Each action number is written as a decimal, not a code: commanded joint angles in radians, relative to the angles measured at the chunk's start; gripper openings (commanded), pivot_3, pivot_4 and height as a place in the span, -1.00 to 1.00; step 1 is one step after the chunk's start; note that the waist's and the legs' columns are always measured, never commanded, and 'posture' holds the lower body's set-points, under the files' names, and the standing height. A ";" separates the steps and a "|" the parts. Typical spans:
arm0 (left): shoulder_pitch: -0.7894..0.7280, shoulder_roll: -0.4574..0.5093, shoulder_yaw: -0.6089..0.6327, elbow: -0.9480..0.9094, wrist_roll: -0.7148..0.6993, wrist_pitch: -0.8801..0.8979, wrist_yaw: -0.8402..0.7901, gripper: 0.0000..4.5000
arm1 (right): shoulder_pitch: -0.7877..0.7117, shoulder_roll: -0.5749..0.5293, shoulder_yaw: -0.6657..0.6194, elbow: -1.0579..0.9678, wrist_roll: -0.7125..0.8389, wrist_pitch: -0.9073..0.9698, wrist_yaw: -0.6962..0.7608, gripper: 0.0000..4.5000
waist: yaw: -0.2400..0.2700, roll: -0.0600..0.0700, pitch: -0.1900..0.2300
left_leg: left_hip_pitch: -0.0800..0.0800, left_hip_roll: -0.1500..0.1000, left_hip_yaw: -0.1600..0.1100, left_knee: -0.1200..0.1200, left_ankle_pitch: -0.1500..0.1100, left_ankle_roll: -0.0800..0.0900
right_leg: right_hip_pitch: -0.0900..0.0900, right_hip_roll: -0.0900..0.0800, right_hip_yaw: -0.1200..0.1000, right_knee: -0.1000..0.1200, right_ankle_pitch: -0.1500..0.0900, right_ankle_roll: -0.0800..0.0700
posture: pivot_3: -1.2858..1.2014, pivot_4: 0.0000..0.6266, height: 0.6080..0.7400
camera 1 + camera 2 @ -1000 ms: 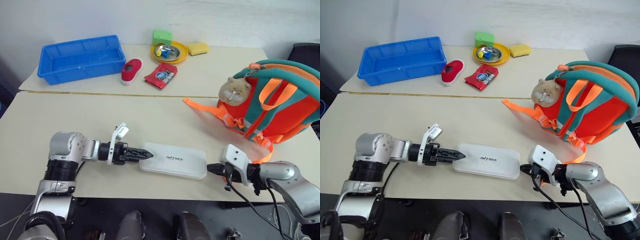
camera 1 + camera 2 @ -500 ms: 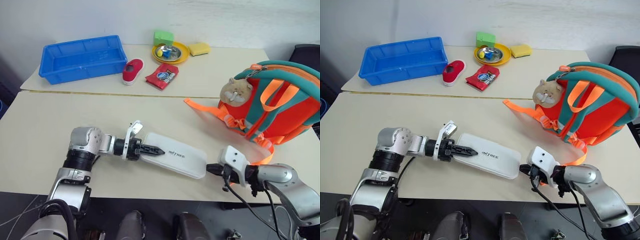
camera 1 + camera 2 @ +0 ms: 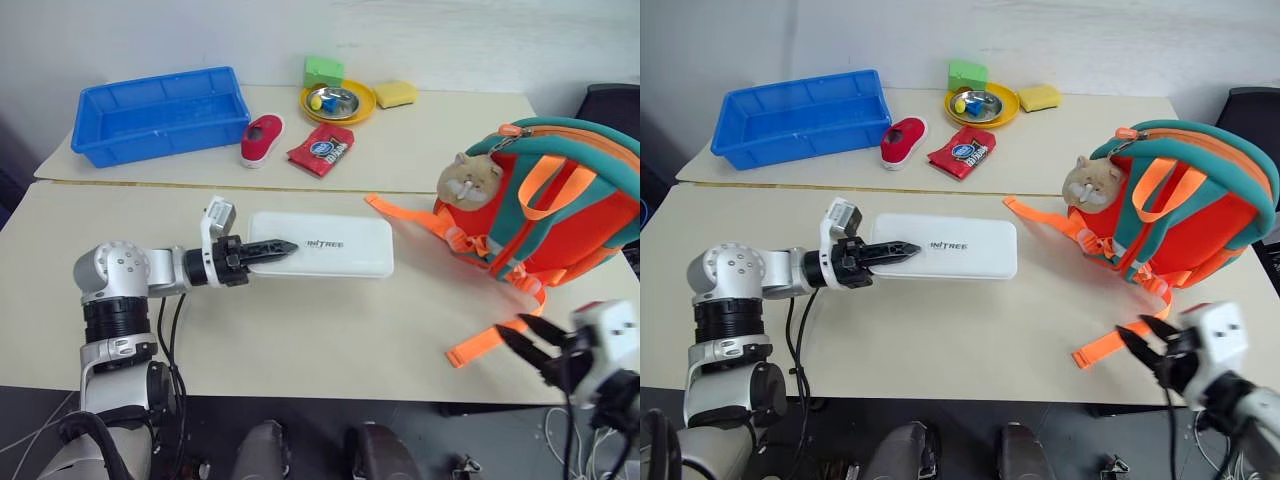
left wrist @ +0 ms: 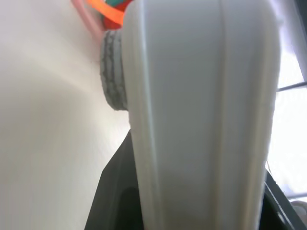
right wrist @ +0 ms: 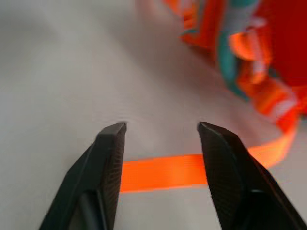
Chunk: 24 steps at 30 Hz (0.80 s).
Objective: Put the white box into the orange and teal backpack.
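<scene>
Left claw clamped on the left end of the white box, box held level above the near counter; right claw spread and empty over an orange strap, with the orange and teal backpack standing far right.

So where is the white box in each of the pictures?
Left eye view: the white box is mid-table, held at one end by the left gripper.
Right eye view: also mid-table, to the left of the orange and teal backpack.
Left wrist view: the pale case runs up the middle, very close to the camera.
Right wrist view: I can't find it there.
Shared landmark: the backpack's orange straps.
</scene>
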 commanded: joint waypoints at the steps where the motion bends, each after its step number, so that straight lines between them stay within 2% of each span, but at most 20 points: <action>1: -0.028 -0.001 0.063 -0.059 -0.042 -0.024 0.029 -0.41 | -0.087 -0.041 -0.081 0.052 0.098 0.040 -0.047 0.56 | -0.003 0.000 0.000 | 0.002 0.000 0.000 -0.001 0.000 0.000 | 0.001 0.000 0.000 0.000 0.000 0.000 | 0.03 -0.52 1.00; 4: -0.041 -0.014 0.066 -0.075 -0.042 -0.062 0.051 -0.41 | -0.258 -0.078 0.005 0.132 0.131 0.091 -0.110 0.99 | -0.010 0.000 0.000 | 0.003 0.000 0.000 -0.003 0.000 -0.001 | 0.001 0.000 0.000 0.000 0.000 0.000 | 0.03 -0.52 1.00; 10: -0.080 -0.030 0.037 -0.062 -0.038 -0.123 0.076 -0.41 | -0.604 -0.048 0.192 0.366 0.122 0.102 -0.160 0.99 | -0.019 0.000 0.000 | 0.000 0.000 0.002 -0.003 0.002 -0.002 | -0.003 0.002 0.002 0.000 0.000 0.000 | 0.03 -0.52 1.00; 15: -0.111 -0.011 0.023 -0.044 -0.038 -0.169 0.074 -0.41 | -0.788 -0.004 0.237 0.527 0.165 0.086 -0.123 0.99 | -0.019 0.000 0.001 | -0.006 0.001 0.003 -0.001 0.002 -0.002 | -0.009 0.002 0.002 0.001 0.000 0.000 | 0.03 -0.52 1.00; 18: -0.131 -0.009 0.032 -0.014 -0.031 -0.205 0.094 -0.41 | -0.825 -0.008 0.267 0.574 0.136 0.057 -0.099 0.74 | -0.018 0.000 0.001 | -0.010 0.001 0.004 -0.001 0.002 -0.001 | -0.014 0.002 0.004 0.003 0.000 0.000 | 0.03 -0.52 1.00; 24: -0.145 0.009 0.047 -0.003 -0.039 -0.260 0.112 -0.41 | -0.813 -0.041 0.321 0.540 0.158 0.070 0.016 -0.16 | -0.022 0.000 0.001 | -0.010 0.001 0.007 0.000 0.003 -0.001 | -0.016 0.002 0.006 0.006 0.000 0.000 | 0.03 -0.52 1.00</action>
